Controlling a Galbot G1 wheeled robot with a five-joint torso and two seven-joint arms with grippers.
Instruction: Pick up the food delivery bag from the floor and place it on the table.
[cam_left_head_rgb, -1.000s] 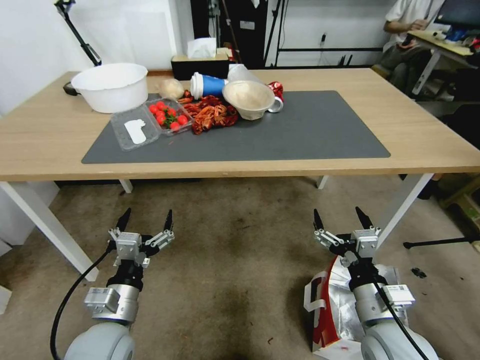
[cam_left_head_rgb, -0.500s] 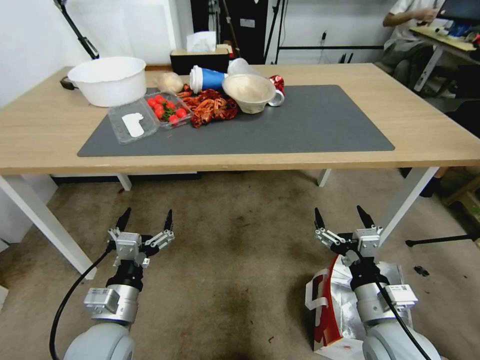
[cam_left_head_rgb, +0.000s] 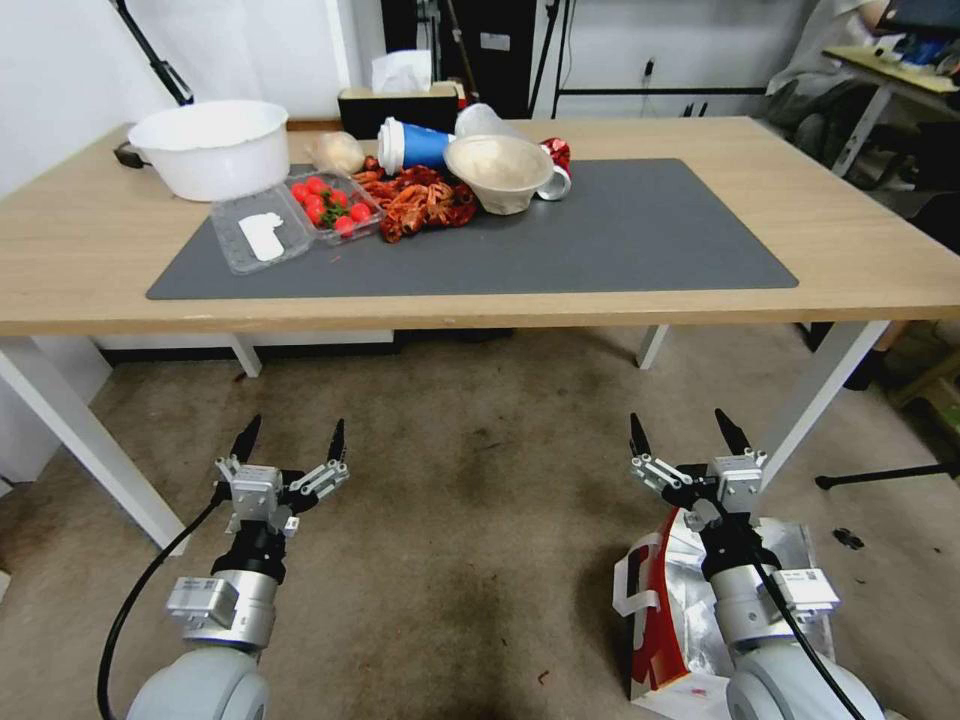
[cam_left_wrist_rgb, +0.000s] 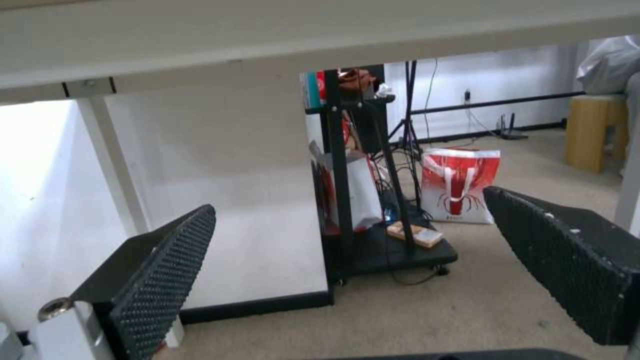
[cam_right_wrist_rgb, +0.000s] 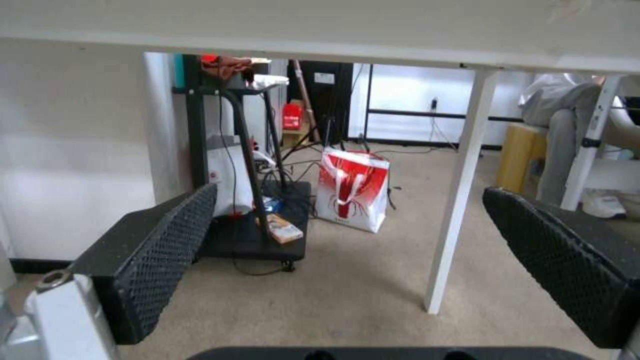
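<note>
The food delivery bag (cam_left_head_rgb: 668, 610) stands on the floor (cam_left_head_rgb: 480, 480) at the lower right, showing a red side panel, crumpled silver foil lining and a white loop handle. My right arm hangs directly over it and hides much of its top. The right gripper (cam_left_head_rgb: 678, 425) is open and empty, pointing toward the table (cam_left_head_rgb: 880, 260), just beyond the bag's far edge. The left gripper (cam_left_head_rgb: 293, 430) is open and empty over bare carpet, well left of the bag. In the wrist views both grippers (cam_left_wrist_rgb: 350, 205) (cam_right_wrist_rgb: 350, 192) look under the tabletop with their jaws spread wide.
The dark grey mat (cam_left_head_rgb: 640, 230) holds a blue cup (cam_left_head_rgb: 415, 145), a paper bowl (cam_left_head_rgb: 497, 172), tomatoes (cam_left_head_rgb: 330, 205) and red scraps. White table legs (cam_left_head_rgb: 820, 400) (cam_left_head_rgb: 80, 440) flank the floor ahead. Beyond the table stand a red-and-white printed bag (cam_right_wrist_rgb: 353, 195) and a black cart (cam_right_wrist_rgb: 247, 200).
The whole head view has shifted, so the camera moved: the table sits a little higher and nearer in the picture. Both arms hold the same pose and both grippers stay open.
</note>
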